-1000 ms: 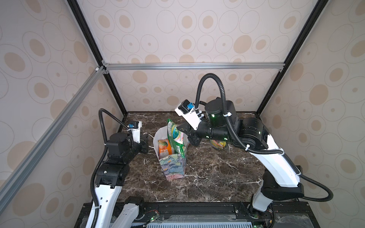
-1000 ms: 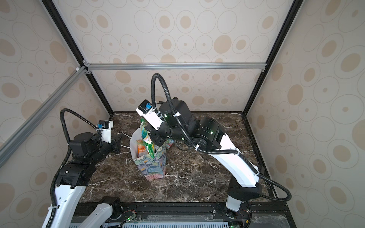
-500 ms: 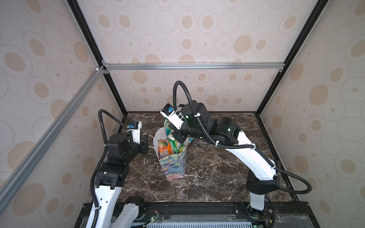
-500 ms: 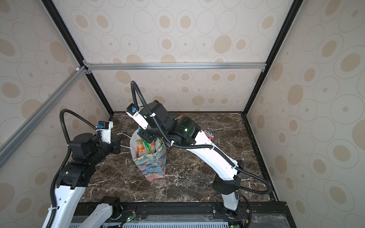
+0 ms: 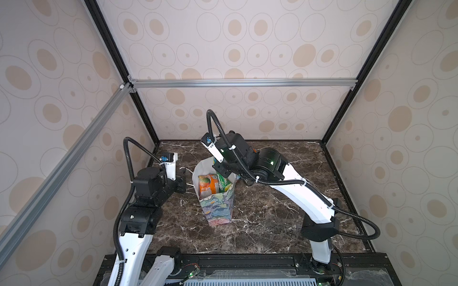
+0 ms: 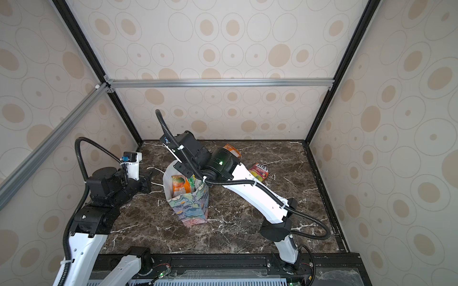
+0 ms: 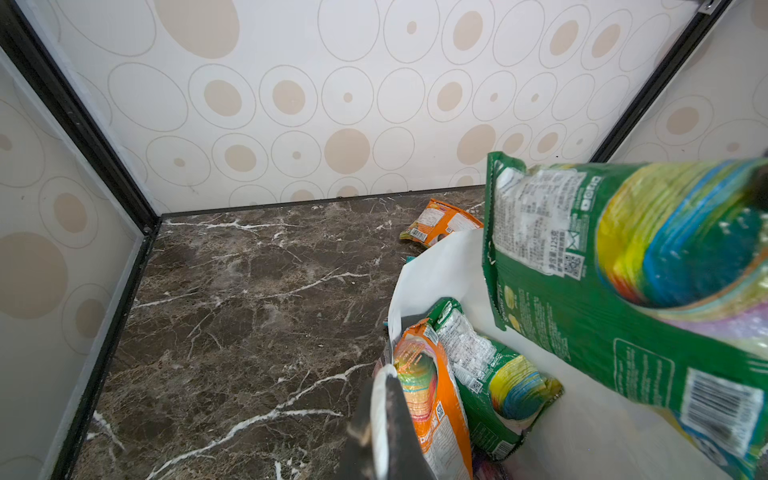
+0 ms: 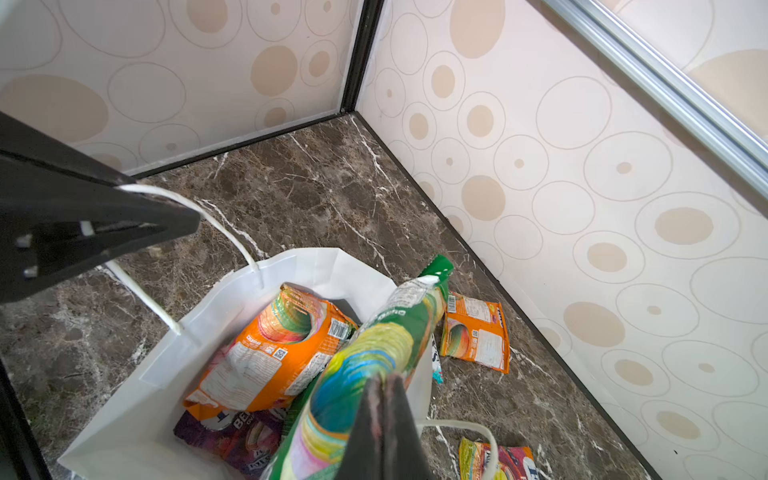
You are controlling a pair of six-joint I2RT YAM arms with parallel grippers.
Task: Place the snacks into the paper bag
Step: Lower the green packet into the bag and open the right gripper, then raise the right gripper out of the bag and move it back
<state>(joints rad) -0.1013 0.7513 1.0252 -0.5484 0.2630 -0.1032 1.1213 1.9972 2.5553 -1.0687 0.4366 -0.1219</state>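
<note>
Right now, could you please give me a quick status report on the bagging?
Left claw shut on cord handle of paper bag. Right claw shut on green packet over bag mouth. Orange packet and red-yellow packet loose on table. Nothing blocking.

Top views: set high at the front, aimed down; the whole table (image 5: pixel 272 222) is shared.
Left wrist: held close beside the paper bag (image 7: pixel 436 266), aimed at the back wall (image 7: pixel 374 83).
Right wrist: held close above the paper bag, aimed down.

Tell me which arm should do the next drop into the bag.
Right. The right tool is shut on the green packet, hanging over the paper bag's open mouth. The left tool is shut on the cord handle, steadying it.
</note>
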